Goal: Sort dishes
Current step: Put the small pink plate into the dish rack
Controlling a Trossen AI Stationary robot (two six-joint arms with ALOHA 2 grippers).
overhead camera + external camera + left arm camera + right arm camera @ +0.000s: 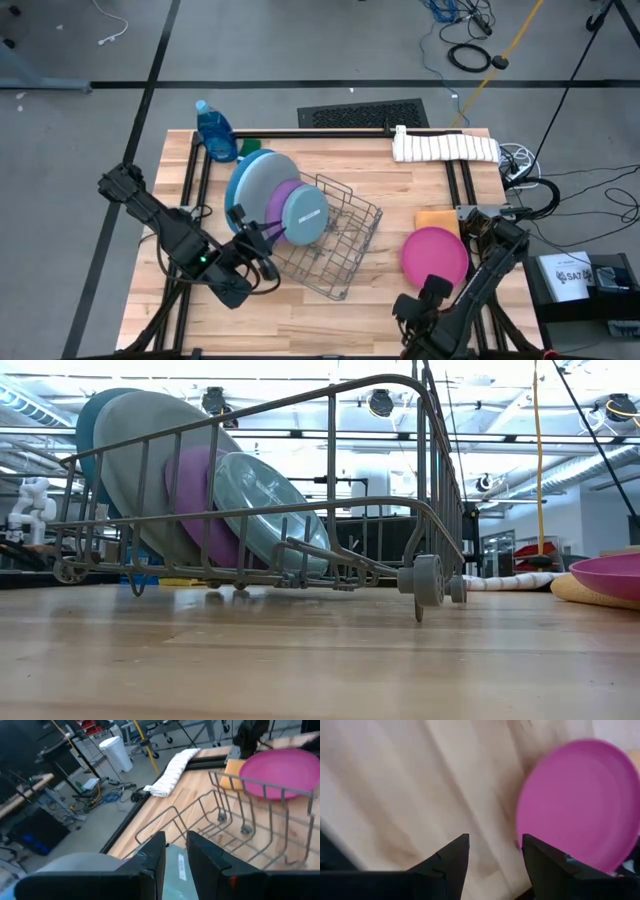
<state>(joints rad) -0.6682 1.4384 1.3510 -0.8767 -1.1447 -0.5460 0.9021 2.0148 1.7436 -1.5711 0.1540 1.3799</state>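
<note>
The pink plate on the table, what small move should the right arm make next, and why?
Probably ease the right gripper forward to the pink plate. Its fingers are open with nothing between them, and the plate lies flat on the table outside the wire rack, just ahead in the right wrist view.

Five plates [435, 255], one rack [345, 240], one sponge [437, 220], one bottle [216, 132], one towel [445, 148]

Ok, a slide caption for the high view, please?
Left hand above the plates in the wire rack; right hand open near the pink plate.
</note>
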